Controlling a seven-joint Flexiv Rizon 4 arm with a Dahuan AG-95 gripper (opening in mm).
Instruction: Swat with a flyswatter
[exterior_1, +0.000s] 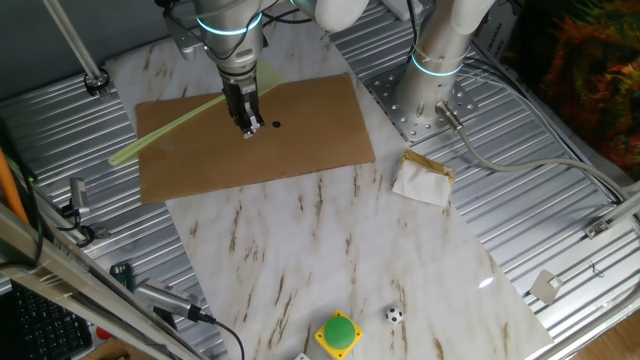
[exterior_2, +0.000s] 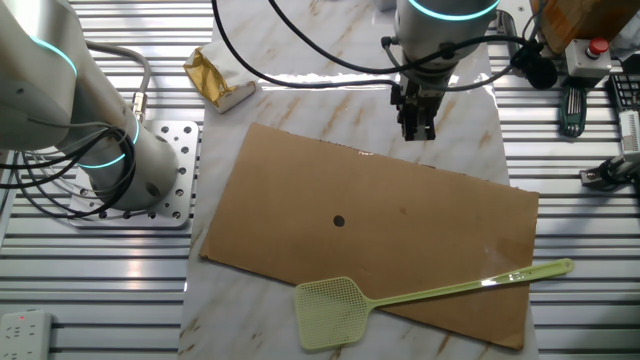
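The yellow-green flyswatter (exterior_2: 420, 295) lies flat along the near edge of the brown board (exterior_2: 420, 220). Its squarish head (exterior_2: 331, 311) overhangs the board's edge and its handle end (exterior_2: 565, 266) points right. In one fixed view its rod (exterior_1: 170, 130) runs diagonally across the board's far left part, and the head end is partly hidden behind the arm. My gripper (exterior_2: 416, 128) hangs above the board's opposite edge, well apart from the flyswatter. It points down, holds nothing, and its fingers stand a little apart. It also shows in one fixed view (exterior_1: 250, 125).
A small black dot (exterior_2: 338, 221) marks the board. A crumpled gold-and-white wrapper (exterior_1: 424, 178) lies beside the board. A green button on a yellow base (exterior_1: 339, 333) and a tiny ball (exterior_1: 394, 315) sit at the marble's edge. A second arm's base (exterior_2: 110, 165) stands at the side.
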